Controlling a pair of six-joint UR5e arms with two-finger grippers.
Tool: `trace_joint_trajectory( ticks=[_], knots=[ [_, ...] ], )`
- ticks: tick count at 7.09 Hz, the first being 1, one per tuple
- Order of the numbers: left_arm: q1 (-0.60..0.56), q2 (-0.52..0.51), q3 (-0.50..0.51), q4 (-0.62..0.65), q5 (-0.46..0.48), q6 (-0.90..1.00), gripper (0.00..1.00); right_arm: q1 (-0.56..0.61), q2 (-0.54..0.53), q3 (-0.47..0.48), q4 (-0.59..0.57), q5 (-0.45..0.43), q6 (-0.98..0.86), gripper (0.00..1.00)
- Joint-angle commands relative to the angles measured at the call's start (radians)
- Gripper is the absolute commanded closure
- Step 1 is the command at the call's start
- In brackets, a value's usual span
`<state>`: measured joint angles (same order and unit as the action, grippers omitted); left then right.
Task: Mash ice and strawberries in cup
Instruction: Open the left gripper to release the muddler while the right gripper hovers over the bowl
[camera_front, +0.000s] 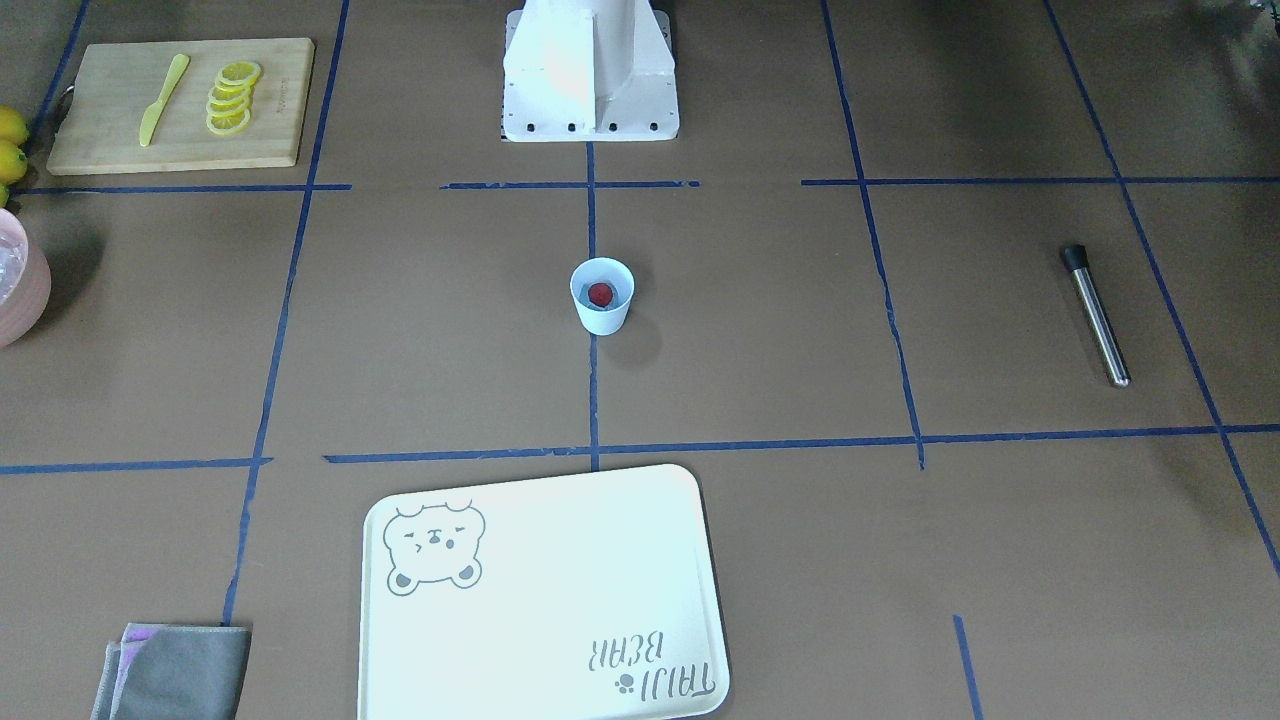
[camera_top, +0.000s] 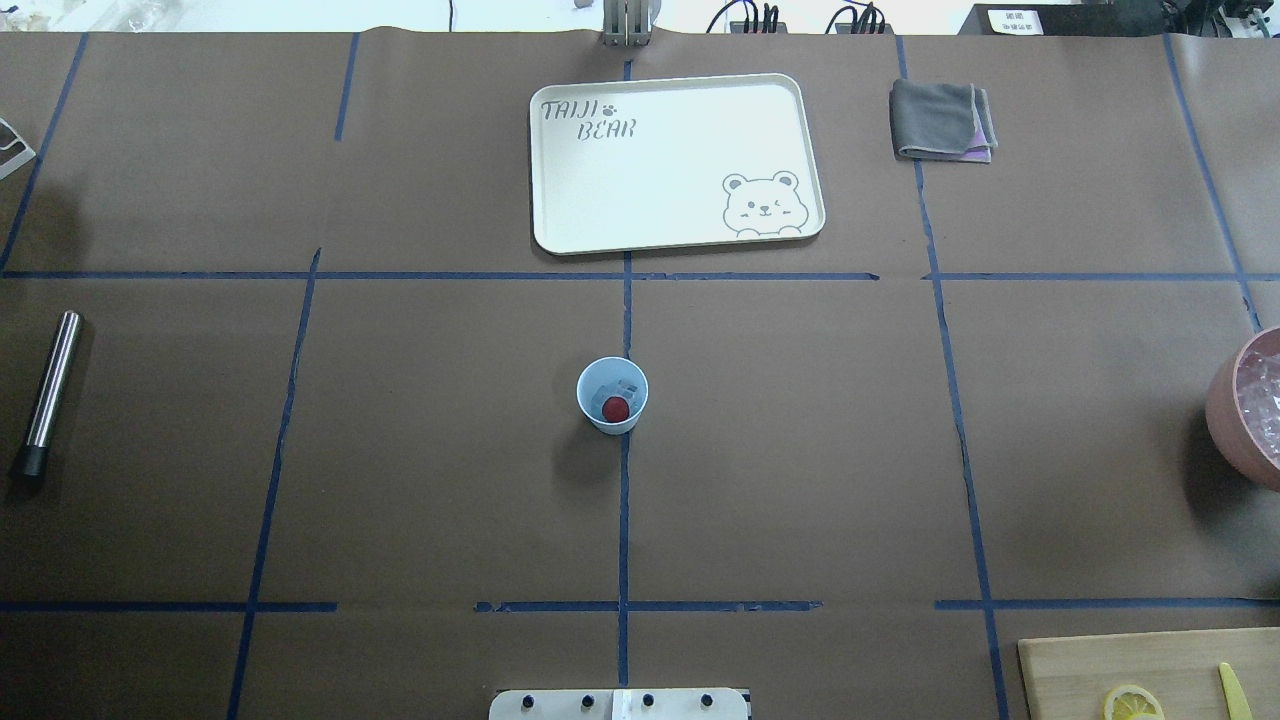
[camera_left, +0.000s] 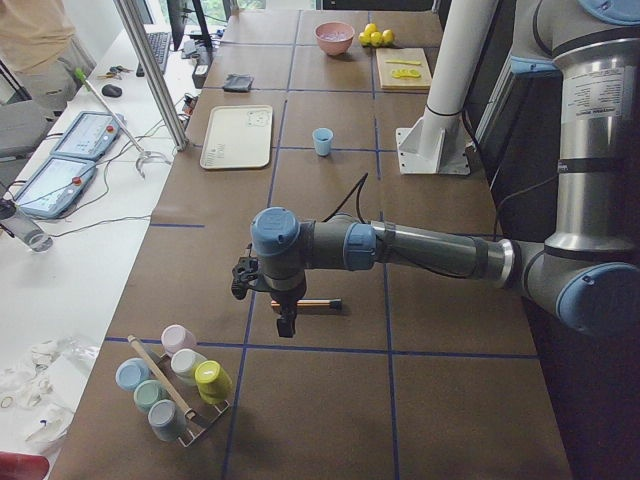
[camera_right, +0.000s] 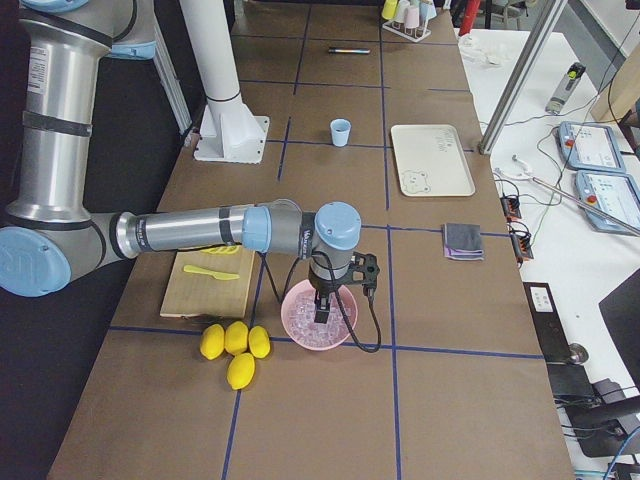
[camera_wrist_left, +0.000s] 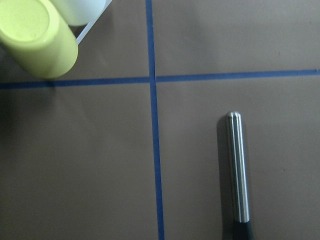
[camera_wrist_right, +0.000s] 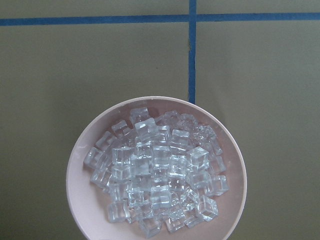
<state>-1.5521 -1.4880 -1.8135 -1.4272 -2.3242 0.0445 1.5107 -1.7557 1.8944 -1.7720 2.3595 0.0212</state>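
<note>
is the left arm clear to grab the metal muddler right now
Probably yes: the left gripper hangs over the muddler, which lies flat with nothing on it, and the rack of cups stands off to one side.

Pink bowl (camera_wrist_right: 80, 200) heaped with clear ice cubes (camera_wrist_right: 160, 175), on brown table (camera_wrist_right: 60, 75); blue tape lines (camera_wrist_right: 192, 55) cross above bowl.

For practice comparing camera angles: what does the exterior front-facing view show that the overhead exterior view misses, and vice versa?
Only front-facing: whole yellow lemons at the table's edge; the entire wooden cutting board with yellow knife and row of lemon slices. Only overhead: distinct clear ice chunks inside the pale blue cup; black cables beyond the table. Both: that cup's red strawberry, the cream bear-printed tray, folded grey cloth, steel rod with black end, pink bowl.
</note>
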Motion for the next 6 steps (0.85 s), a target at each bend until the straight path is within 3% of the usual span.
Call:
trace_joint_trajectory(
  ticks=[1,6],
  knots=[
    [0.003,0.018,-0.021,-0.007,0.032,0.003,0.0,0.0,0.002,-0.003,0.0,0.0,0.0,0.0],
    [0.009,0.018,-0.04,0.004,0.022,0.008,0.0,0.0,0.015,-0.003,0.003,-0.002,0.0,0.0]
  ],
)
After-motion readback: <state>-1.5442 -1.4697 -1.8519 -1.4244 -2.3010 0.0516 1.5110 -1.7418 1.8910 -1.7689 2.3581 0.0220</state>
